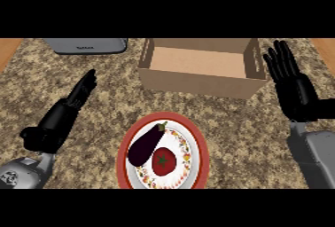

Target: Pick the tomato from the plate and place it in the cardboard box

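Red tomato (pixel 164 162) sits on the plate (pixel 197 142), low centre of the bench (pixel 98 102), between the two robot hands & nearer the view's lower edge than either. Touching its left side lies a dark purple eggplant (pixel 145 144), tilted, stem end pointing up-right. Plate has a red rim & white patterned middle.

Left robot hand (pixel 80 92): fingers straight, together, seen edge-on, holding nothing; it's well left of the plate, above it in the view. Right robot hand (pixel 289 75): fingers straight & spread, pointing up, resting near the view's right edge, nothing in it.

Cardboard box (pixel 196 82) stands open-topped just left of the right robot hand, its right wall near that hand's fingers; nothing visible inside. Box is apart from the plate, beyond it.

Grey flat appliance (pixel 86 45) at the far edge, beyond the left robot hand. Bench top is speckled brown stone
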Tool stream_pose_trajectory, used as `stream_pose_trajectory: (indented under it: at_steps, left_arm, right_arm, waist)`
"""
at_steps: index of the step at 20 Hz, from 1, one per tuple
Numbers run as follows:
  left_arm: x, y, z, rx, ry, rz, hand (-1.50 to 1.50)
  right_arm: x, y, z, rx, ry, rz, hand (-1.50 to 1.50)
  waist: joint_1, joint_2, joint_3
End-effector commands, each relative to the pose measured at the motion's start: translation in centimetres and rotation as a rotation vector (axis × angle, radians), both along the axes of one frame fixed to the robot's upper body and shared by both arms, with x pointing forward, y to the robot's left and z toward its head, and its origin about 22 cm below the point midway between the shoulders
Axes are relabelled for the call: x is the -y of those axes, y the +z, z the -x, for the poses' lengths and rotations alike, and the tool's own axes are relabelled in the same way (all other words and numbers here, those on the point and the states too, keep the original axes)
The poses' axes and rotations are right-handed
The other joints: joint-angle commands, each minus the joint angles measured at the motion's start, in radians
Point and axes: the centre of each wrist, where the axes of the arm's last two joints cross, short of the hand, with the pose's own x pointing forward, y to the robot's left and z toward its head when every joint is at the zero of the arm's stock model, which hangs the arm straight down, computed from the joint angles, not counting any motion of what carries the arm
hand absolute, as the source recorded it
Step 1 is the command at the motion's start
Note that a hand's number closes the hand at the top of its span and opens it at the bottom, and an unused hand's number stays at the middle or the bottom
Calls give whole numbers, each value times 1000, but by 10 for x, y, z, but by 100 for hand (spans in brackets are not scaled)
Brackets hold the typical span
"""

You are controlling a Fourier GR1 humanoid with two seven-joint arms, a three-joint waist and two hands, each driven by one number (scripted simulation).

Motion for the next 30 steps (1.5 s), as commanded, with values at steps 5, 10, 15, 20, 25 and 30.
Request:
stream_pose_trajectory:
  at_steps: [5, 10, 15, 20, 25, 30]
  left_arm:
    - [-21, -1, -17, 102, 13, -81, 0]
    - [-28, 3, -11, 75, -39, -56, 0]
    - [-21, -27, -11, 84, -54, -58, 0]
    - [-22, -6, -23, 92, -63, -52, 0]
    - [-18, -14, -21, 70, -51, -47, 0]
    - [-31, -11, -25, 78, -80, -50, 0]
  right_arm:
    - [-48, 111, 30, 225, 80, 121, -150]
    - [-44, 101, 66, 159, 33, 491, -150]
    - [-59, 79, 80, 305, 160, 737, -150]
    - [-80, 95, 109, 325, 219, 905, -150]
    - [-98, 111, 119, 214, 322, 1218, -150]
    - [-146, 115, 132, 158, 403, 1378, -150]
  waist:
    - [-25, -22, -22]
    - [-14, -19, -19]
    - [-1, -9, -19]
    - [2, -14, -18]
    - [8, -16, -21]
    - [23, -13, -21]
